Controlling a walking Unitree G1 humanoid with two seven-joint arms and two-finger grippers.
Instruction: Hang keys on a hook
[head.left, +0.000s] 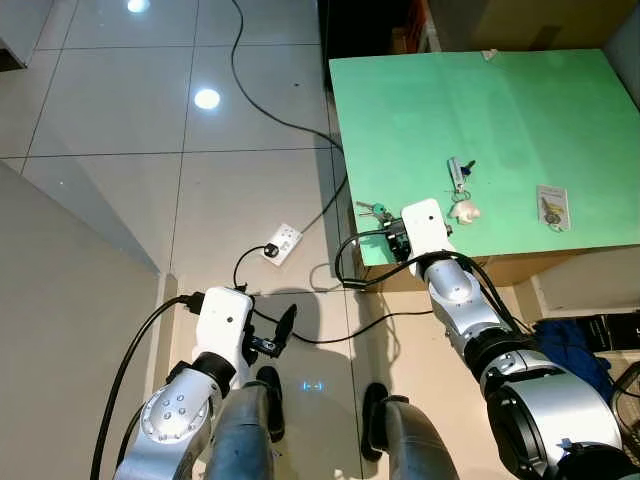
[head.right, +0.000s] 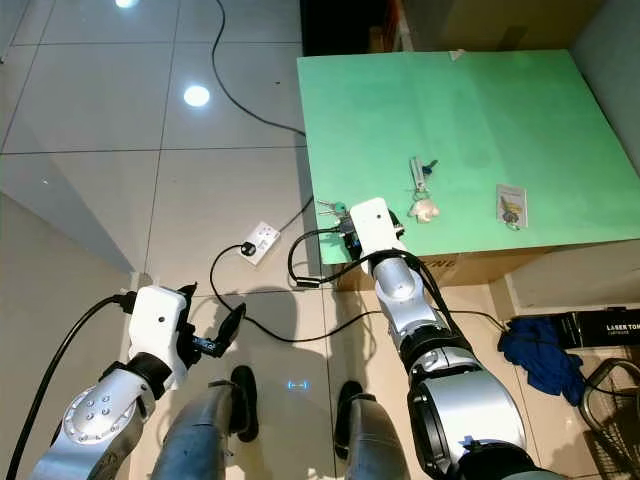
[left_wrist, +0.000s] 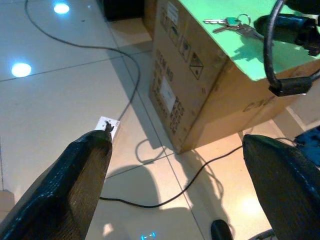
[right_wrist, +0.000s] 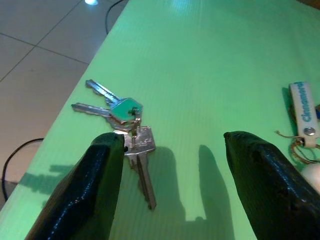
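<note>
On the far left of the scene our left gripper (left_wrist: 172, 190) hangs high over the pale tiled floor (head.left: 120, 120), fingers spread wide and holding nothing. Just beyond it a white power strip (head.left: 283, 243) lies on the tiles, with a black cable (head.left: 262, 100) running from it toward the far wall. To the right stands a cardboard box (left_wrist: 195, 95) topped by a green table surface (head.left: 500, 120). Near its left edge lies the bunch of keys (right_wrist: 127, 130), one with a teal head (the others plain metal), flat on the green and gripped by nothing. Our right gripper (right_wrist: 172, 167) hovers low over that near-left corner, fingers parted wide and empty, one black finger (right_wrist: 87, 190) just beside the keys; it does not touch them. Further right lie a second key set (head.left: 458, 172) on a white strap, a small white charm (head.left: 465, 211), and, near the right edge, a small packet (head.left: 552, 207). A blue cloth (head.left: 570, 355) sits on the floor at the right.
</note>
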